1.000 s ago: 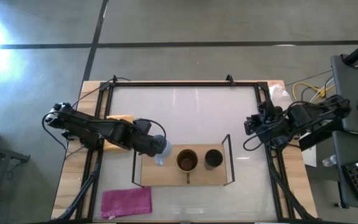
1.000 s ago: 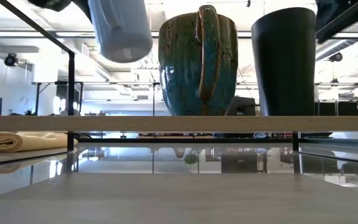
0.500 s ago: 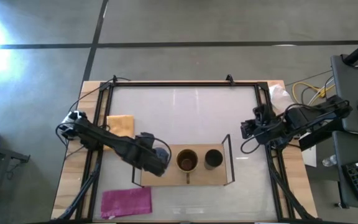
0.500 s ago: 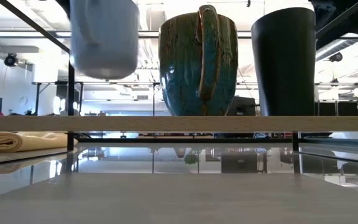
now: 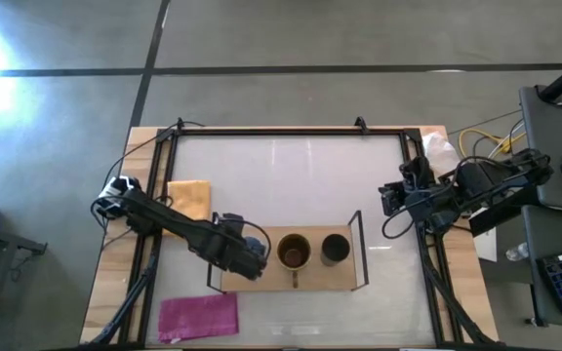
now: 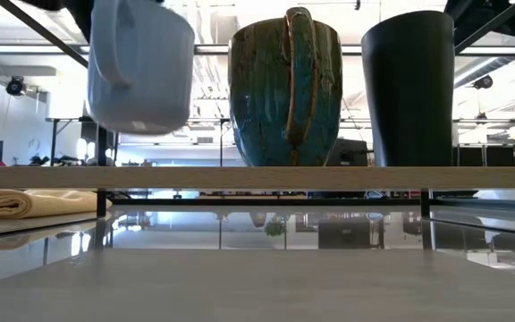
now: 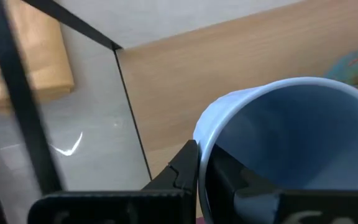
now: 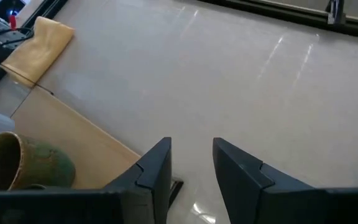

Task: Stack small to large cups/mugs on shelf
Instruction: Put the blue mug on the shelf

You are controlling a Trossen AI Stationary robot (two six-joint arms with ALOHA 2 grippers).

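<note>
- Left tool (image 7: 202, 177) clamped on the rim of the light blue mug (image 6: 139, 64), one finger inside the cup, one outside.
- Mug hanging clear above the shelf (image 6: 257, 177) in the low view, not touching the board, sitting a bit crooked with its handle at its left side.
- From above, left tool (image 5: 247, 256) parked over the shelf's left end (image 5: 230, 280), right by the thin black wire upright (image 7: 132, 124) there.
- Just beside the held mug, toward the shelf's middle: the brown/amber mug (image 5: 294, 253), dark inside, upright on the board. Looks glazed teal-green on the outside from the low view (image 6: 285, 88), handle toward the camera.
- Next along, farther from the left tool: the black mug (image 5: 335, 249), also upright on the board (image 6: 409, 88), close to the other wire upright.
- Yellow cloth (image 5: 189, 198) folded on the tabletop (image 5: 291, 175) behind the left tool, off the shelf's left end; also shows under the shelf line in the low view (image 6: 34, 202).
- Pink cloth (image 5: 199, 316) on the near side, down by the tabletop's front edge.
- Right tool (image 8: 191, 163) waiting off at the tabletop's right edge (image 5: 395, 198), fingers apart, gripping nothing, with bare tabletop ahead of it and the shelf end with the amber mug (image 8: 23, 165) off to one side.
</note>
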